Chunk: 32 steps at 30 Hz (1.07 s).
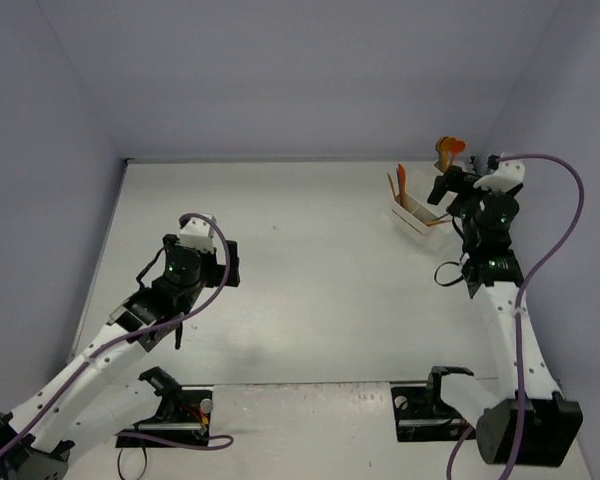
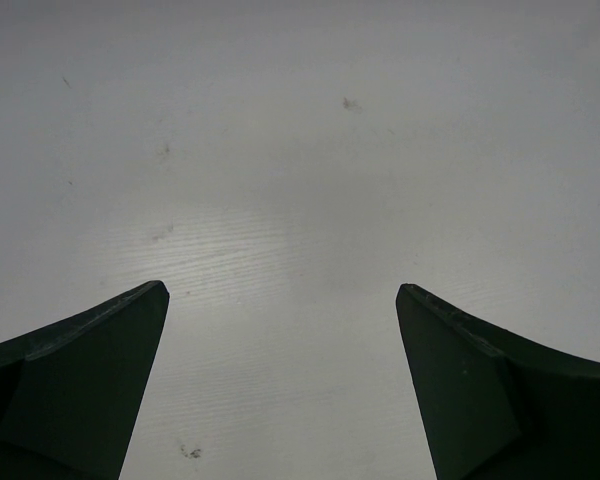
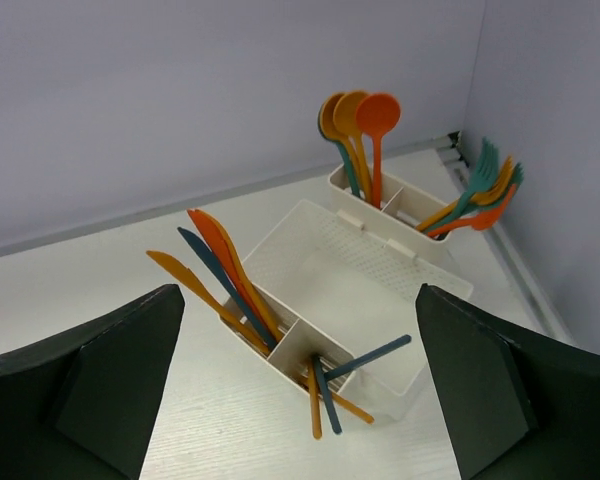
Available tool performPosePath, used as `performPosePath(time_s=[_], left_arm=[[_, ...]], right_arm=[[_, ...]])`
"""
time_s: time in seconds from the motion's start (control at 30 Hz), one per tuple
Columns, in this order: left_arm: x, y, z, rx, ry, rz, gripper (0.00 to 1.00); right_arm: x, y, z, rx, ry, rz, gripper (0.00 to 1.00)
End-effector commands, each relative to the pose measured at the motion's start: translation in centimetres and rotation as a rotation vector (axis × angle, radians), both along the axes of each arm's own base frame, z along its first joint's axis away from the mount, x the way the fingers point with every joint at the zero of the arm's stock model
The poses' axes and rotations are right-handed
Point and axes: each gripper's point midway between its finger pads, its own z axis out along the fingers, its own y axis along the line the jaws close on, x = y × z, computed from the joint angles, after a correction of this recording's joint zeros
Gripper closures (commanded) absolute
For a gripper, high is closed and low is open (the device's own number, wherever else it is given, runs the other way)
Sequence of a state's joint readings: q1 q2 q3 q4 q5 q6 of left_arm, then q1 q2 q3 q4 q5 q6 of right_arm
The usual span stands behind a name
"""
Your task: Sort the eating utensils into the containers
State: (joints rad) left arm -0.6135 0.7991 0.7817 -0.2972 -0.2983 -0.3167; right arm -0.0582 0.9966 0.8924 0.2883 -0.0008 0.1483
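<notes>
The containers are white bins clustered at the table's far right corner [image 1: 415,213]. In the right wrist view, a narrow two-part bin [image 3: 298,345] is nearest. Orange and dark blue knives [image 3: 220,262] lean in its left part. Several utensils [image 3: 325,400] sit in its right part, with a dark blue handle [image 3: 375,355] leaning out over a wide, bare tray [image 3: 350,265]. Beyond it, a far bin [image 3: 405,215] holds upright spoons [image 3: 377,110] and forks [image 3: 483,180]. My right gripper [image 3: 298,292] hovers open high up, short of the near bin, holding nothing. My left gripper [image 2: 282,287] is open over bare table.
Purple-grey walls [image 1: 300,70] enclose the white table [image 1: 310,260] at the back and on both sides. The bins stand close to the right wall. My left gripper [image 1: 230,262] hangs over the table's left half, far from the bins.
</notes>
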Motion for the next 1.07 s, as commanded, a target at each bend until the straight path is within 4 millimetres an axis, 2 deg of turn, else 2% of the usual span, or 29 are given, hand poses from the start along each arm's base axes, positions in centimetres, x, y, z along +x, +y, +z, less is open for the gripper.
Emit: performPosePath(time_s=[0.0,0.13,0.2,0.3,0.37,0.5,0.67,0.83,1.03], left_arm=[[0.7,1.5,6.2,0.001,-0.128,0.057,0.03],[0.6,2.5,8.8,0.035,-0.164,0.075,0.03],[0.4,2.9,9.3,0.059,-0.165,0.079,0.03],[0.2,3.4,10.0,0.083,-0.177,0.078,0.03],[0.0,3.6,9.9,0.096,-0.173,0.079,0.03],[-0.3,3.9,9.4,0.111,-0.155,0.084,0.03],[-0.7,4.9,8.6,0.112,-0.141,0.124,0.03],[-1.1,5.4,7.9,0.135,-0.114,0.138,0.03],[-1.2,5.6,7.9,0.153,-0.085,0.144,0.03]], right_arm=[[-5.0,-1.0,8.2,-0.068,-0.191,-0.060,0.00],[-9.2,-1.1,9.6,-0.070,-0.228,-0.083,0.00],[-11.0,-1.1,9.0,-0.067,-0.212,-0.088,0.00],[-14.5,-0.8,9.5,-0.055,-0.262,-0.087,0.00],[-15.7,-0.5,8.1,-0.050,-0.231,-0.076,0.00],[-19.0,-0.4,7.7,-0.053,-0.277,-0.077,0.00],[-19.5,-0.6,6.7,-0.045,-0.215,-0.092,0.00],[-18.9,0.0,5.9,0.025,-0.194,-0.071,0.00],[-18.7,0.8,6.9,0.027,-0.203,-0.029,0.00]])
